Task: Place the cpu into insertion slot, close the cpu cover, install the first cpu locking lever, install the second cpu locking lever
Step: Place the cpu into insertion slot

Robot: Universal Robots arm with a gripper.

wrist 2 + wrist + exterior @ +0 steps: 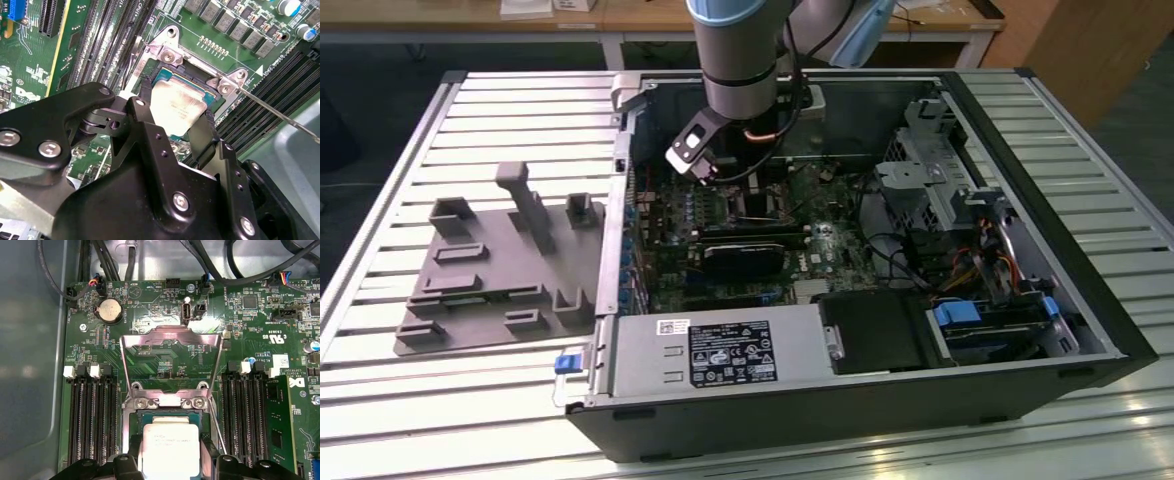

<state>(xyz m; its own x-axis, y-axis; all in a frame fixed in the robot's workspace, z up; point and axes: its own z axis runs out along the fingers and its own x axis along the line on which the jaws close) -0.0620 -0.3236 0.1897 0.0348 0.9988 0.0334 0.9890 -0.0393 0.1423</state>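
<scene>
Two jaws open around the cpu (167, 450) at the insertion slot (150, 415), cpu cover (170, 337) open.

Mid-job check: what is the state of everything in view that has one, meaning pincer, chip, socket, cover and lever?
pincer: open around the cpu, at two opposite edges.
cpu: metal top up, lying at the insertion slot; cannot tell whether it is seated.
insertion slot: uncovered, with the cpu over it.
cpu cover: open, tipped back away from the slot.
locking lever: unlatched, sticking out to the side.
computer case: open side up.
</scene>
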